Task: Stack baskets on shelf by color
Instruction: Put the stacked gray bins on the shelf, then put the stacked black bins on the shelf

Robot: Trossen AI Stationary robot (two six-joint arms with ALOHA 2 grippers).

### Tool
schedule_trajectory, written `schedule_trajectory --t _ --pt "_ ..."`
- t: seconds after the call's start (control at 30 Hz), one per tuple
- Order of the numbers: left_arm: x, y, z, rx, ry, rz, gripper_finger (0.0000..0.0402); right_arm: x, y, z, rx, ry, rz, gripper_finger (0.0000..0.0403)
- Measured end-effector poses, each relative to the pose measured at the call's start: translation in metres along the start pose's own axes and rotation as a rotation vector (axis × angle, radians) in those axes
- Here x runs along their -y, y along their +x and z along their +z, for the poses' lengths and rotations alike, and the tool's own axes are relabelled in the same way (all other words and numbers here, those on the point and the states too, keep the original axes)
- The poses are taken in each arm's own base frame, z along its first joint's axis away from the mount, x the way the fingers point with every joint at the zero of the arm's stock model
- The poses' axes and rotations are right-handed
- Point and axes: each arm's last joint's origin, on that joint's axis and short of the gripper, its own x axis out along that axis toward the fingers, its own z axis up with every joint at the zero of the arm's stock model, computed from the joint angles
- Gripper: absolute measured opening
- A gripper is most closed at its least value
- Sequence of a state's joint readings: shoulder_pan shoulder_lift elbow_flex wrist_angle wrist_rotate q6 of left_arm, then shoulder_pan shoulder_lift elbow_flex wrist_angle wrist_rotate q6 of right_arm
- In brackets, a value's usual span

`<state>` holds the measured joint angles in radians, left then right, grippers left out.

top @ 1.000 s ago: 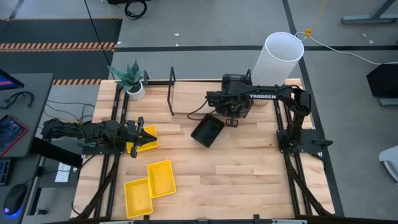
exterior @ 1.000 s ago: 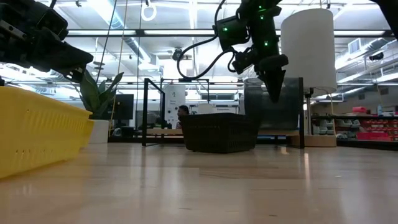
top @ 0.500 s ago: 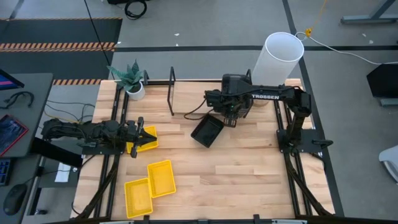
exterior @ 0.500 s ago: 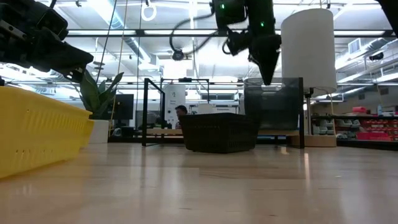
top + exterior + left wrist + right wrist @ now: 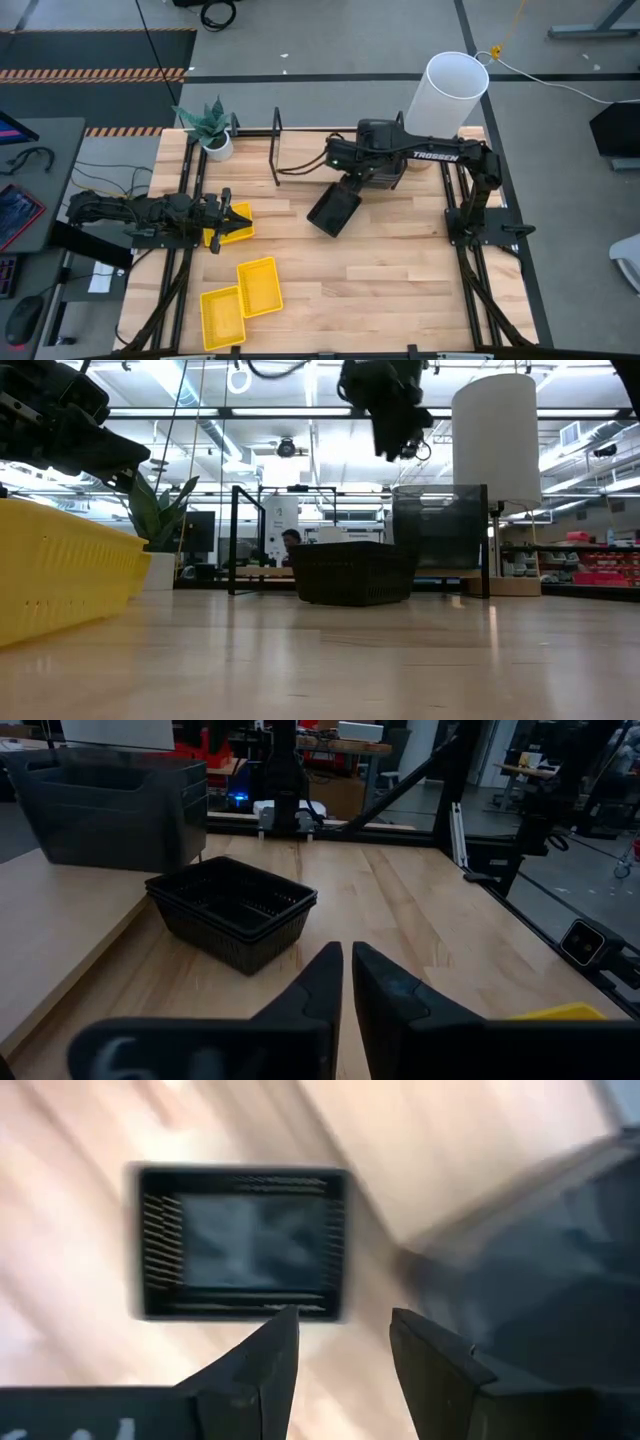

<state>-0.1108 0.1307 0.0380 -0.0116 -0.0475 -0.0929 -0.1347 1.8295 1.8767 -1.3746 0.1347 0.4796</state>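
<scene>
The right end effector point(image 5: 345, 183) has risen, fingers parted and empty, above the black basket point(image 5: 333, 209) at centre frame; light, stiff, best gripped by its rim.

table point(image 5: 400, 270): pale smooth wood | black basket point(image 5: 232, 910): perforated plastic, seemingly matt | yellow baskets point(image 5: 259, 286): plastic

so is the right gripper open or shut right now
Open. In its wrist view the right gripper shows a clear gap between its two fingers, with nothing in between; it hangs above the black basket.
</scene>
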Motion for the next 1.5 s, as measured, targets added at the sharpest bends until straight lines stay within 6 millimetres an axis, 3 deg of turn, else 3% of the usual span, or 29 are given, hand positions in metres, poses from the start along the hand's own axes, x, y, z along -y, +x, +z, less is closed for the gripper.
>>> schedule_trajectory --t 0.47,0.63,0.77,1.13,1.5 --pt "0.0 0.0 0.0 0.0 0.0 0.0 0.0036 -0.074 0.003 0.006 0.392 -0.027 0.117 0.0164" --pt "0.0 0.0 0.0 0.0 0.0 0.0 0.0031 -0.088 0.019 -0.002 0.42 -0.054 0.143 0.0165" --pt "0.0 0.0 0.0 0.0 0.0 0.0 0.0026 -0.093 0.042 -0.011 0.376 -0.062 0.161 0.0165" --pt "0.0 0.0 0.0 0.0 0.0 0.0 0.0036 -0.101 0.08 -0.035 0.346 -0.06 0.155 0.0165" --pt "0.0 0.0 0.0 0.0 0.0 0.0 0.0029 -0.112 0.109 -0.058 0.462 -0.088 0.108 0.0165"
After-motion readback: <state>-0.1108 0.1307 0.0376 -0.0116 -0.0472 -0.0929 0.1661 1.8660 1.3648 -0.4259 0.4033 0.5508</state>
